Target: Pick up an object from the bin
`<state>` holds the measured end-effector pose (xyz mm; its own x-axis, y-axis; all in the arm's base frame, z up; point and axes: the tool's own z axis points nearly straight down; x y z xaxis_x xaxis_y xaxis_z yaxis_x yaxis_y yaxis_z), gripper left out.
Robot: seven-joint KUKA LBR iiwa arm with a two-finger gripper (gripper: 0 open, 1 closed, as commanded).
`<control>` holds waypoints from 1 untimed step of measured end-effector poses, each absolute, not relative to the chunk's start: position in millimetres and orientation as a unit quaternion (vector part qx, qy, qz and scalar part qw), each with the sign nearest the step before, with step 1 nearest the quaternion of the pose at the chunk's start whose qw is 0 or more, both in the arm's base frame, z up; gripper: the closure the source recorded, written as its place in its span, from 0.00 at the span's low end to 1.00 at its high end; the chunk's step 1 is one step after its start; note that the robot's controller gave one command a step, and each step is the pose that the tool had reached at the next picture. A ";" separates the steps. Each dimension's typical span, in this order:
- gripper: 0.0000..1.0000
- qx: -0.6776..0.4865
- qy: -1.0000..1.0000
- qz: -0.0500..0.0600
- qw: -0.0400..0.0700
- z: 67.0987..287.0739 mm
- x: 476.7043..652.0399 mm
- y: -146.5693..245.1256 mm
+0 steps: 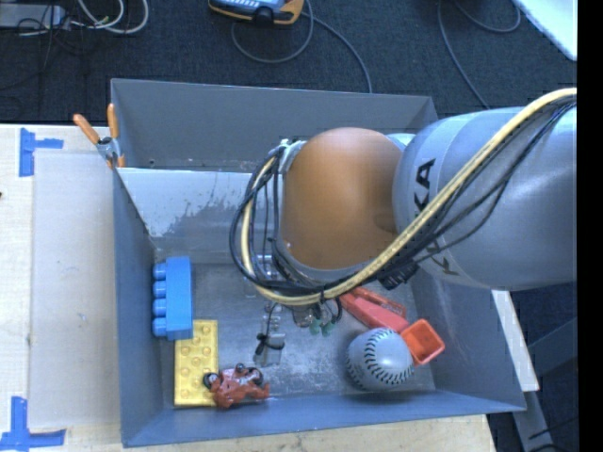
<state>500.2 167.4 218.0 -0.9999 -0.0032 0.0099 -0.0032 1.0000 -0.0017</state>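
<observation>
Orange dome cover [339, 201] on the wrist sits uppermost, over the middle of the bin [132, 252], with the grey arm [490, 215] running off to the right and looped black and yellow cables [247, 238] hanging down its left side. Below the cover the claw [268, 347] points down at a bare, scuffed patch of the bin floor, slightly left of centre; whether it is released or clenched cannot be told from this angle. Nearest item: a small reddish-brown toy figure [236, 386], lying just beside the claw toward the near wall, apart from it. The figure rests on the lower right corner of a yellow studded plate [195, 363], flat on the floor to the claw's left. A blue brick [172, 297] with round studs lies lengthwise against the left wall, its near end touching the plate's far edge. To the right of the claw, a grey ridged ball [380, 358] sits near the front right corner. An orange-red tool [391, 314] lies tilted behind it, its square orange end just beside the ball, its other end hidden under the wrist.
</observation>
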 end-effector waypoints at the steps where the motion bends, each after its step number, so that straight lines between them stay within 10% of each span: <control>1: 0.00 -0.001 -1.000 0.000 0.001 222.4 502.0 166.5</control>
